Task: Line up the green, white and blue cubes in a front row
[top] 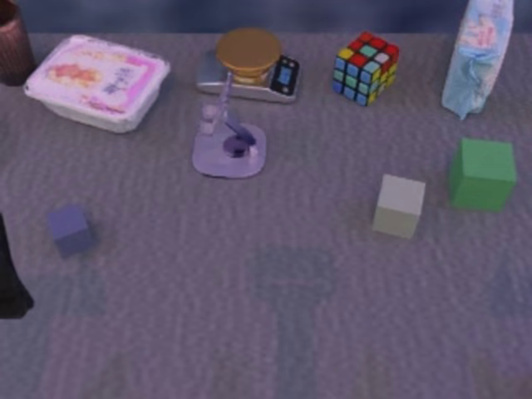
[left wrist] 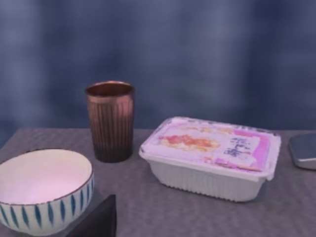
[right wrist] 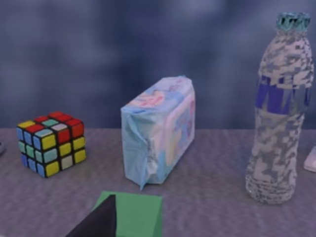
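Green cube (top: pixel 483 172) and white cube (top: pixel 400 205) near worktop (top: pixel 249 332) right edge, blue cube (top: pixel 70 229) far left; none aligned. Scattered so, presumably one arm per side. End effector states: cannot tell; nothing visibly held. Left arm (top: pixel 10 274) at left edge.

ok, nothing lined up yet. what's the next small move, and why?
Probably lower the right gripper onto the green cube. Its wrist view already shows that cube just under a dark fingertip. The white cube sits beside it, while the blue cube lies alone at far left, near the left arm at that edge.
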Robot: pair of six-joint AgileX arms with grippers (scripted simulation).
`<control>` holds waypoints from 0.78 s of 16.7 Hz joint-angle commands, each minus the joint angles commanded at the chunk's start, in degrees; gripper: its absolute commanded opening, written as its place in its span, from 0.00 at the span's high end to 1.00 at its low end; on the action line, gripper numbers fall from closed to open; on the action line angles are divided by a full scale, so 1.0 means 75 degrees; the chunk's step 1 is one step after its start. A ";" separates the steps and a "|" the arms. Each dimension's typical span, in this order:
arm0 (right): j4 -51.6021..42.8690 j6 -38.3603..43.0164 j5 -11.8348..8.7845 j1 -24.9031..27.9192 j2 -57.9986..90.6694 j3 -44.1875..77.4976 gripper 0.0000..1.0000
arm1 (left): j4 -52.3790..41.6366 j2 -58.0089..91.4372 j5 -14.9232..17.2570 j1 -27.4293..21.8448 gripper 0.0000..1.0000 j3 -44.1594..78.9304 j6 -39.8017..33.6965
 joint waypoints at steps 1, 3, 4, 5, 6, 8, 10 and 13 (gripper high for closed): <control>0.0000 0.0000 0.0000 0.0000 0.0000 0.0000 0.00 | 0.0000 0.0000 0.0000 0.0000 0.00 0.0000 0.0000; 0.0000 0.0000 0.0000 0.0000 0.0000 0.0000 0.00 | -0.0052 0.0077 -0.0001 -0.0004 0.00 0.0076 0.0053; 0.0000 0.0000 0.0000 0.0000 0.0000 0.0000 0.00 | -0.0160 0.0235 -0.0001 -0.0013 0.00 0.0232 0.0161; 0.0000 0.0000 0.0000 0.0000 0.0000 0.0000 0.00 | -0.0322 0.0475 -0.0001 -0.0028 0.00 0.0469 0.0323; 0.0000 0.0000 0.0000 0.0000 0.0000 0.0000 0.00 | -0.0536 0.0798 0.0002 -0.0050 0.00 0.0777 0.0532; 0.0000 0.0000 0.0000 0.0000 0.0000 0.0000 0.00 | -0.1097 0.1688 0.0013 -0.0108 0.00 0.1562 0.1075; 0.0000 0.0000 0.0000 0.0000 0.0000 0.0000 0.00 | -0.1802 0.2900 0.0024 -0.0179 0.00 0.2517 0.1747; 0.0000 0.0000 0.0000 0.0000 0.0000 0.0000 0.00 | -0.3035 0.5200 0.0033 -0.0291 0.00 0.4132 0.2901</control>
